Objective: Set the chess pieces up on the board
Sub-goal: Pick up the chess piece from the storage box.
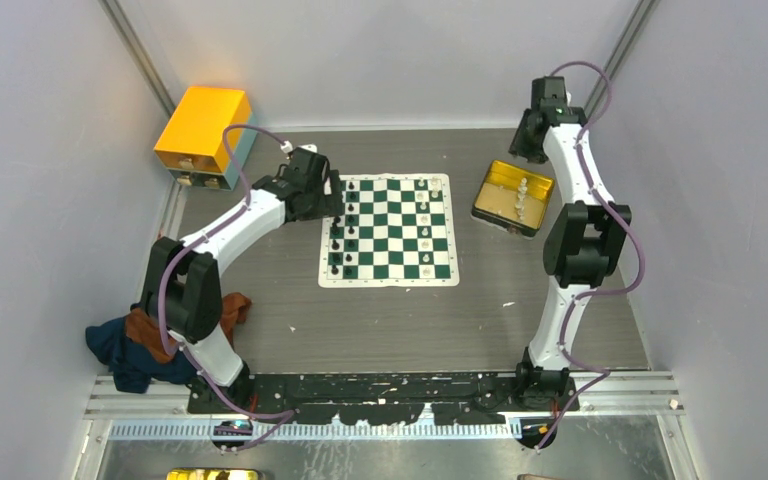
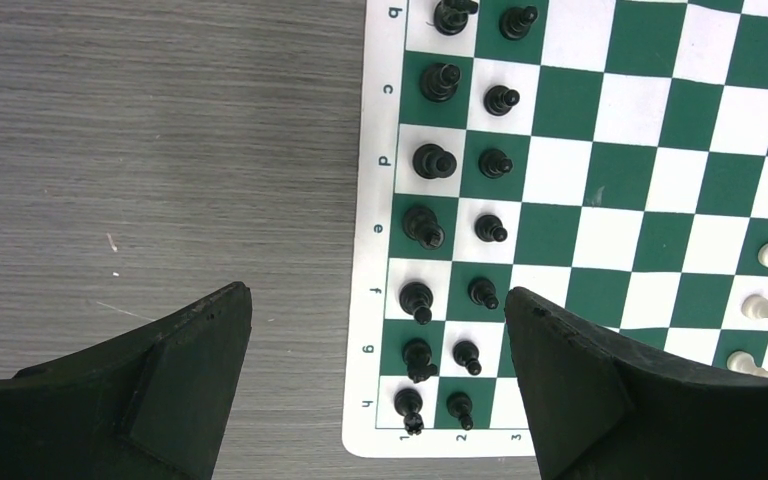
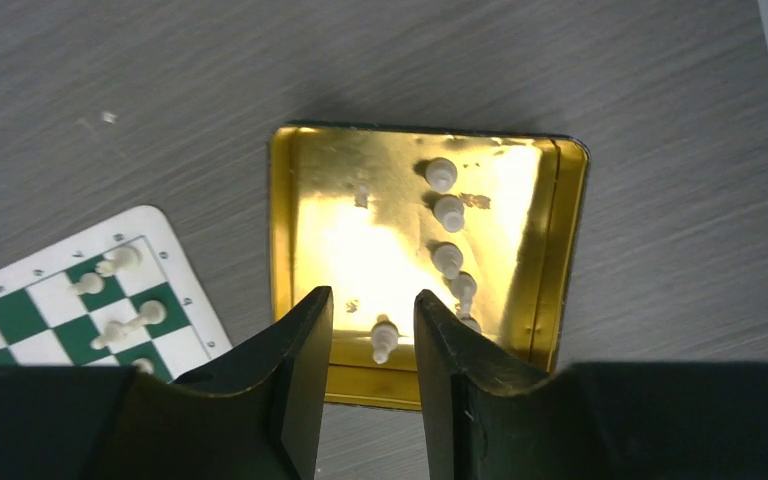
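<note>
The green and white board (image 1: 390, 230) lies mid-table. Black chess pieces (image 2: 435, 160) stand in two files along its left edge. Several cream-white pieces (image 1: 426, 250) stand along its right edge, some also in the right wrist view (image 3: 120, 262). More white pieces (image 3: 448, 212) stand in the yellow tray (image 3: 290, 230). My left gripper (image 2: 377, 295) is open wide and empty, above the board's left border beside the black pieces. My right gripper (image 3: 373, 295) is open over the tray's far side. One white piece (image 3: 384, 340) stands on the tray floor, well below its fingers, touching neither.
An orange-yellow box (image 1: 203, 135) stands at the back left. A dark blue and rust cloth (image 1: 140, 340) lies by the left arm's base. The tray (image 1: 513, 197) sits just right of the board. Enclosure walls stand on both sides.
</note>
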Available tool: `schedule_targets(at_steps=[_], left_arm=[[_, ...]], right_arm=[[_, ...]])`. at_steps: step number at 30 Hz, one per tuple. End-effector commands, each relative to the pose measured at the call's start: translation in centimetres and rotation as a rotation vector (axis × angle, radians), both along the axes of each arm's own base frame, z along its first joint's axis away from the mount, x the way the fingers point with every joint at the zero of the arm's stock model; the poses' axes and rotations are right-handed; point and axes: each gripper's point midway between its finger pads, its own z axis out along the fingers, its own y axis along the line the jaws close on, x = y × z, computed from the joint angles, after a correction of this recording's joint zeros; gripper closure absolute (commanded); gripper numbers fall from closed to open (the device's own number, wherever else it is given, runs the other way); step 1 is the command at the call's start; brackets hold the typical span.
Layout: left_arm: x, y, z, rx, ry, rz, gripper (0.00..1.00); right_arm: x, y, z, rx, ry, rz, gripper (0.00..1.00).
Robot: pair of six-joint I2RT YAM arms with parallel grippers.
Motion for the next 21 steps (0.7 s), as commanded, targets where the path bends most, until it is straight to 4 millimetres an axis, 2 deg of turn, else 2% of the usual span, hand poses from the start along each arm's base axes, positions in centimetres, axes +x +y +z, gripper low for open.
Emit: schedule_targets(at_steps=[1,10,21], left_arm=[[0.8,-0.6,1.9,-0.042,-0.068,0.001,0.02],[1.0,-0.6,1.5,-0.030,-0.059,0.000,0.02],[1.4,-0.8,0.9,-0.021,-0.043,-0.001,0.02]], right_arm=[[-0.5,-1.2,-1.9,0.002,0.034,-0.026,0.58],[0.2,-3.1,-5.3,0.024,0.083,-0.065,0.57],[1.1,-4.5,-7.6,0.040,0.110,-0.086,0.57]])
